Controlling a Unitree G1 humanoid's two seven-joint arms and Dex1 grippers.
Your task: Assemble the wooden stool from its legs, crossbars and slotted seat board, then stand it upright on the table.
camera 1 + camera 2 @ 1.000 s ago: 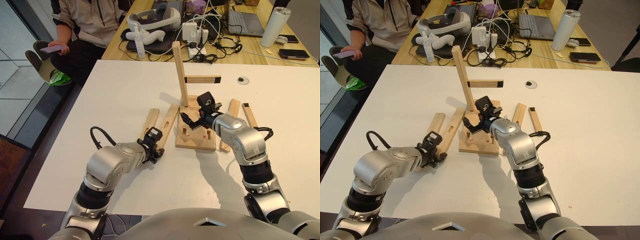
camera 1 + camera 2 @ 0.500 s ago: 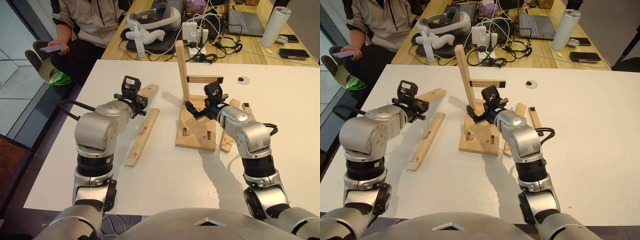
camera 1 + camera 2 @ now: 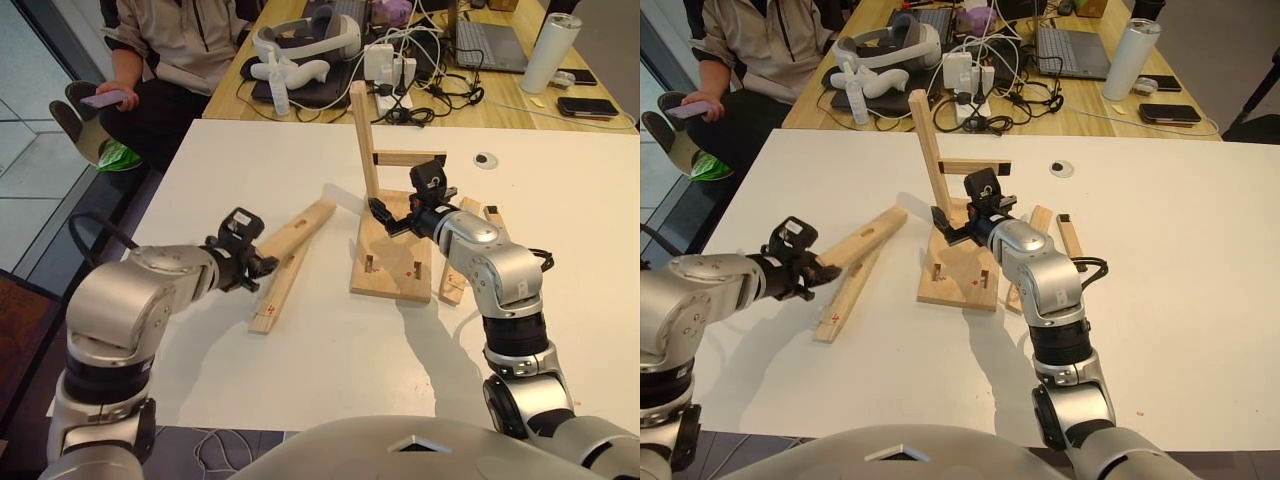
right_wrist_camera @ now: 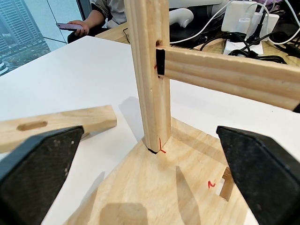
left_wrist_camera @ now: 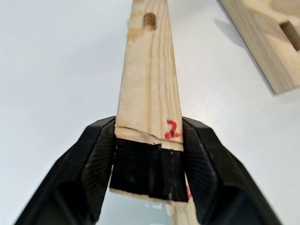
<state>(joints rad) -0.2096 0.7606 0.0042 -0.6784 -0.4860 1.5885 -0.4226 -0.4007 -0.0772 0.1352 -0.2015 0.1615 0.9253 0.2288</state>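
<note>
bringing the pale wooden leg with a black-taped end (image 3: 295, 232) over to the flat pale wooden slotted seat board (image 3: 392, 288) is looking like the step in hand. doing it well is probably meaning tilting the leg towards vertical first, lining its black-taped end over an open slot, and going straight down rather than in at a slant. the left gripper (image 3: 245, 265) is sitting left of centre in the head views, its black fingers (image 5: 96, 161) clenched on the taped end, so the long free length is likely levering in the grasp and slow wrist turns are seeming wise. the held leg is pointing up and to the right, its far tip near the board's left edge but apart from it. it is crossing over a second pale wooden leg (image 3: 277, 298) lying flat on the white table (image 3: 560, 300); whether the two are touching i cannot tell. the right gripper (image 3: 384, 218) is hovering at the centre of the frame, fingers spread wide and grasping nothing, just beside the foot of the tall upright wooden leg (image 3: 363, 140) standing in the board's upper left corner, and it is looking well placed for steadying that post. a short black-tipped wooden crossbar (image 3: 408, 158) is jutting rightward from the upright leg. the held leg is showing straight grain, a red mark beside the tape and a hole further along. more loose wooden sticks (image 3: 466, 215) are lying right of the board.
</note>
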